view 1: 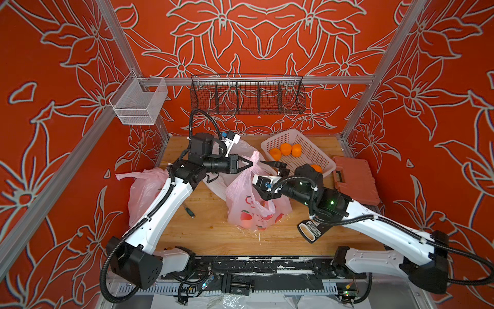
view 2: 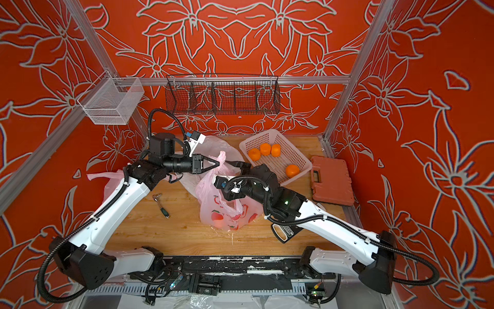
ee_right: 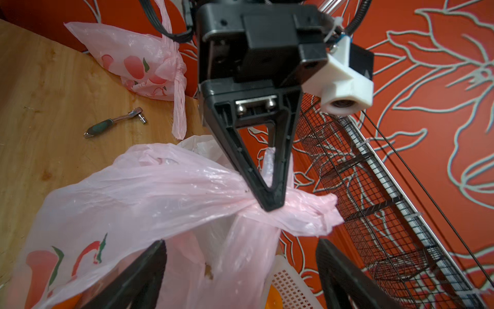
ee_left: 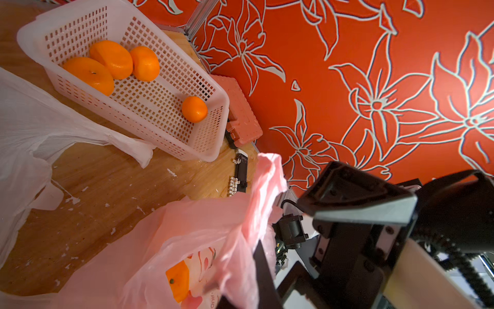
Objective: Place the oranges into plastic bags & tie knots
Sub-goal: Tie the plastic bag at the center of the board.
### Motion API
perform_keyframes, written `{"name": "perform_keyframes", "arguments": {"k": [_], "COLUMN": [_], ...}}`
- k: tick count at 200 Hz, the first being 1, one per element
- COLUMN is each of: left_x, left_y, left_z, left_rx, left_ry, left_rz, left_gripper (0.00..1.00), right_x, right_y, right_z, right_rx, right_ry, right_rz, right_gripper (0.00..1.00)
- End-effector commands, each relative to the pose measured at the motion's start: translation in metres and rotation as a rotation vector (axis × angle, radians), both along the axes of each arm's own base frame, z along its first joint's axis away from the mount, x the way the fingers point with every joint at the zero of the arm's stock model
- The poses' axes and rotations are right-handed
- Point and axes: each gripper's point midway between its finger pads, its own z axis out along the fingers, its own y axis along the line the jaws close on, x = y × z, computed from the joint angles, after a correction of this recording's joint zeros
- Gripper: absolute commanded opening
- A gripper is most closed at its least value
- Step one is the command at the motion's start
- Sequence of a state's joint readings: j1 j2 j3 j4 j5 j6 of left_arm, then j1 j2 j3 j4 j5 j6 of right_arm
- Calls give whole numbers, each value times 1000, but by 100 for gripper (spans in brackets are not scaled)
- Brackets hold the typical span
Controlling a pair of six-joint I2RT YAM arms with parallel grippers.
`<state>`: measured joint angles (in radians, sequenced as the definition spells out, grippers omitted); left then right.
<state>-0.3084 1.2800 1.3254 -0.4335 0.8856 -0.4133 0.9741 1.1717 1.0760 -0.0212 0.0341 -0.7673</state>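
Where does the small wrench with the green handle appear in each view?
Top view: wrench on the table, left of the centre pink bag.
Top view: wrench, same spot.
Left wrist: not in it.
Right wrist: wrench on the table.
Shared landmark: the centre pink bag.

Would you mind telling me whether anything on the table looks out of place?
Yes: a small ratchet lies loose on the table near the middle pink bag, unrelated to the bagging. White flecks litter the wood near the white bag, like shredded plastic.

peach-print bag (view 1: 238,211) upright, top bunched; orange (ee_left: 178,281) inside
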Motion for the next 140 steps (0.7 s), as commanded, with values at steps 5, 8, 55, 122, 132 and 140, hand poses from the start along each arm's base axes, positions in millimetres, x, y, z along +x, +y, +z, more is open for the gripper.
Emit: {"name": "perform_keyframes", "arguments": {"k": [5, 8, 55, 122, 132, 140], "left_x": [-12, -13, -13, -16, -14, -14], "left_y": [3, 4, 6, 13, 14, 15], "left_z": [12, 13, 11, 10, 10, 11], "left_rx": [-44, -47, -69, -55, -53, -54], "left_ry": [0, -1, 18, 6, 7, 4], "left_rz": [-28, -30, -57, -53, -50, -45], "left_gripper": [0, 0, 0, 0, 0, 0], "right_x": [15, 16, 23, 33, 33, 33], "right_y": [5, 5, 30, 21, 17, 15], "right_z": [15, 15, 25, 33, 36, 38], "right_rx": [-5, -3, 11, -50, -63, -74], "right_ry": [-170, -185, -320, -450, -468, -479], "right_rz": [-73, -77, -75, -166, -179, -183], "right_gripper": [89, 89, 82, 77, 77, 77]}}
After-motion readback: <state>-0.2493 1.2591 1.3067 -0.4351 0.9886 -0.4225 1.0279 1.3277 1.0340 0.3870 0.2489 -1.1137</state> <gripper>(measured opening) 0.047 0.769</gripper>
